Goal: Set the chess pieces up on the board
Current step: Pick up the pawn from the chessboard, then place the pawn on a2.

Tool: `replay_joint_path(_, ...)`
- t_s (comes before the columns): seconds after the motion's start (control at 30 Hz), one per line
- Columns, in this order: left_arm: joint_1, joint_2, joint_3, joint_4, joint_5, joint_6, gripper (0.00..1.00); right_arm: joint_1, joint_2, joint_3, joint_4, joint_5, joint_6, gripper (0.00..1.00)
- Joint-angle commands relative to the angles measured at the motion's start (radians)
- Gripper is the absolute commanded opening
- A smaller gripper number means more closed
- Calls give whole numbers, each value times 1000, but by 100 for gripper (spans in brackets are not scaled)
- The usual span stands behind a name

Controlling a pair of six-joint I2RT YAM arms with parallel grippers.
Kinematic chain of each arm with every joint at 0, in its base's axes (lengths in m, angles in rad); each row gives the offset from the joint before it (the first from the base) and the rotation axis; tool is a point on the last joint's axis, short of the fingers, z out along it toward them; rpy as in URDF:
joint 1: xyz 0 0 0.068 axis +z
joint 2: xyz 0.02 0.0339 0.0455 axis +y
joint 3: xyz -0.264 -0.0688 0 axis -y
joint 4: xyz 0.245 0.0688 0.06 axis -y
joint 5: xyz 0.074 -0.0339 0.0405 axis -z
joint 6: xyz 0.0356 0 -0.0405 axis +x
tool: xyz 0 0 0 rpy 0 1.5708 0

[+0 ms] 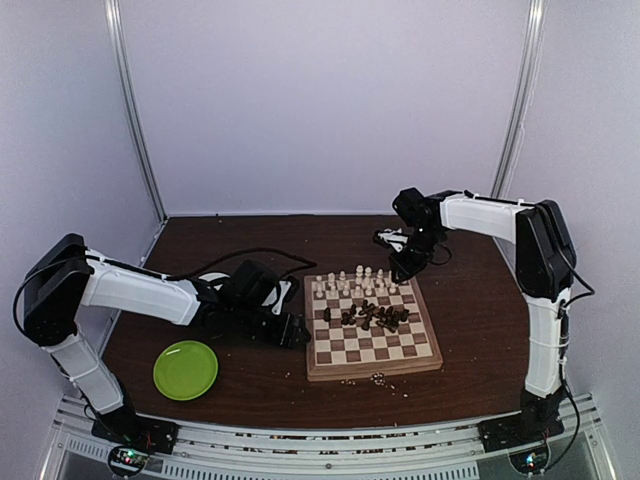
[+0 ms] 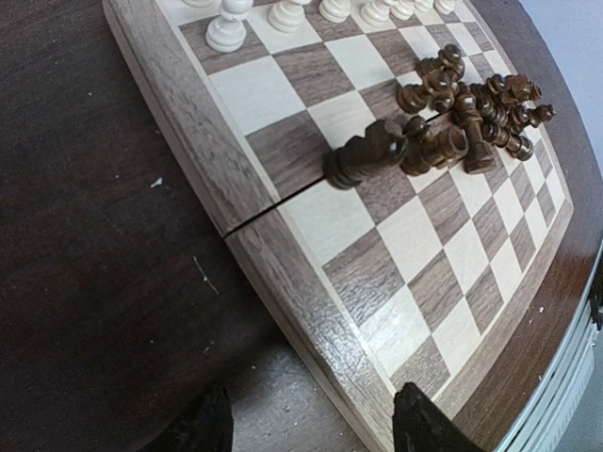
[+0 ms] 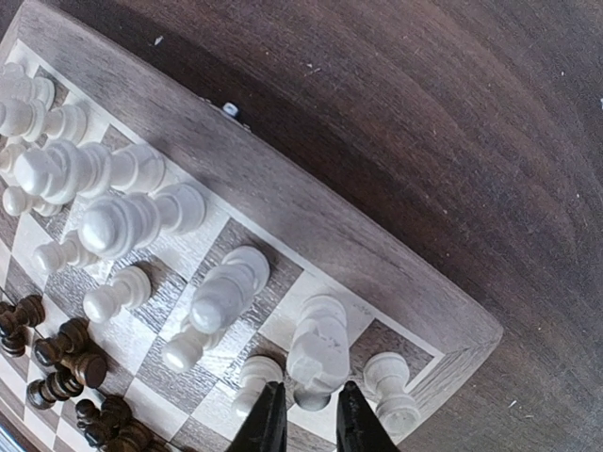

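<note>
While my right claw (image 3: 309, 424) is hovering at the far right corner of the board (image 1: 372, 372), fingers a narrow gap apart around a cream knight (image 3: 318, 348) and perhaps pinching it, I cannot tell, my left claw (image 2: 316, 428) is waiting wide and empty beside its left edge. The cream pieces (image 1: 357, 280) are standing in two rough rows along the far side, so I am judging that half nearly done, while the dark pieces (image 1: 370, 317) are lying heaped mid-board, their near rows bare. Everything is sitting on a dark wooden table (image 1: 470, 330) with a green plate (image 1: 186, 369) and pale crumbs (image 1: 380, 379), white walls (image 1: 320, 100) closing us in.
</note>
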Motion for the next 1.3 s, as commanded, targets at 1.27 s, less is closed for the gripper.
replay_joint_path(1.27,-17,36,-1,61,9,-17,60,3,-93,-123,32,55,2,7)
